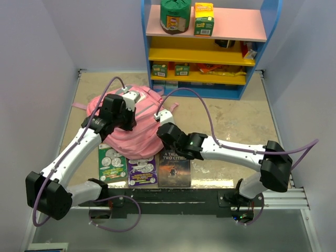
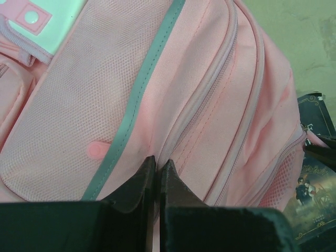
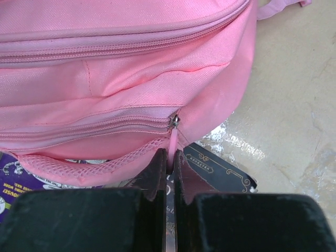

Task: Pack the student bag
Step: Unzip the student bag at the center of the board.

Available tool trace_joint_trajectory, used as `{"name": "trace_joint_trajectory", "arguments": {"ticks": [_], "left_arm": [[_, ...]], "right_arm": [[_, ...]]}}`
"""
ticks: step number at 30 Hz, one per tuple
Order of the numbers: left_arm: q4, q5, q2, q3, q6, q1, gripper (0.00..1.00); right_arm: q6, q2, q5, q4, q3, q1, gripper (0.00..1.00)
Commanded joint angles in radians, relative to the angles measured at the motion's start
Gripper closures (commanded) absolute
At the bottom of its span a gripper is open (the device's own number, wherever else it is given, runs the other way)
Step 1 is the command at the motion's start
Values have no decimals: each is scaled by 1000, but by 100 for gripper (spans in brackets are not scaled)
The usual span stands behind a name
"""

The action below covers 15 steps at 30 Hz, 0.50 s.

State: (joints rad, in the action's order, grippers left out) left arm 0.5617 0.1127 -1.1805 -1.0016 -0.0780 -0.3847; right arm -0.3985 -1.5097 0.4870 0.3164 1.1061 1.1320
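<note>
The student bag (image 1: 137, 131), a soft pink backpack, lies on the table between my two arms. My left gripper (image 1: 127, 119) rests on its top. In the left wrist view it (image 2: 157, 161) is shut, its tips pinching a crease of pink fabric beside a zip and the grey stripe (image 2: 137, 100). My right gripper (image 1: 164, 131) is at the bag's near right side. In the right wrist view it (image 3: 170, 153) is shut on the pink zip pull (image 3: 171, 139), which hangs from the slider (image 3: 174, 122) at the end of a closed zip.
Three books lie in a row near the bag's front edge: a green one (image 1: 112, 164), a purple one (image 1: 142, 171) and a dark one (image 1: 175, 168), partly under the bag. A blue shelf (image 1: 210, 47) with groceries stands at the back. Walls close in on both sides.
</note>
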Motion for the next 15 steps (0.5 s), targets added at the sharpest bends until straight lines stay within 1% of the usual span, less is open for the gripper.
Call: {"name": "trace_joint_trajectory", "arguments": {"ticks": [1,2,3,4,5,6,8,9,11,15], "left_arm": [[-348,64,38,-31,-14,3,100],[-348,68,39,-28,-8,3,100],[-348,68,41,-26,-3,3,100],[-347,61,44,-29,0,3,100],[-342,41,45,-34,12,3,100],[-335,35,47,-43,18,3,100],[-330,39,56,-45,23,3,100],[-329,47,58,-45,21,4,100],[-327,56,65,-42,29,4,100],[-301,54,81,-42,72,4,100]], "right_arm": [[53,40,-108,-66,6,3,100],[59,37,-111,-74,3,-11,98],[66,39,-117,-83,-8,-18,91],[76,40,-119,-92,-15,-31,81],[75,42,-120,-111,-25,-37,58],[76,52,-152,-125,-49,-44,52],[76,68,-179,-161,-75,-73,45],[79,84,-189,-174,-100,-90,43],[102,101,-200,-192,-117,-104,41],[182,160,-208,-221,-155,-156,41]]}}
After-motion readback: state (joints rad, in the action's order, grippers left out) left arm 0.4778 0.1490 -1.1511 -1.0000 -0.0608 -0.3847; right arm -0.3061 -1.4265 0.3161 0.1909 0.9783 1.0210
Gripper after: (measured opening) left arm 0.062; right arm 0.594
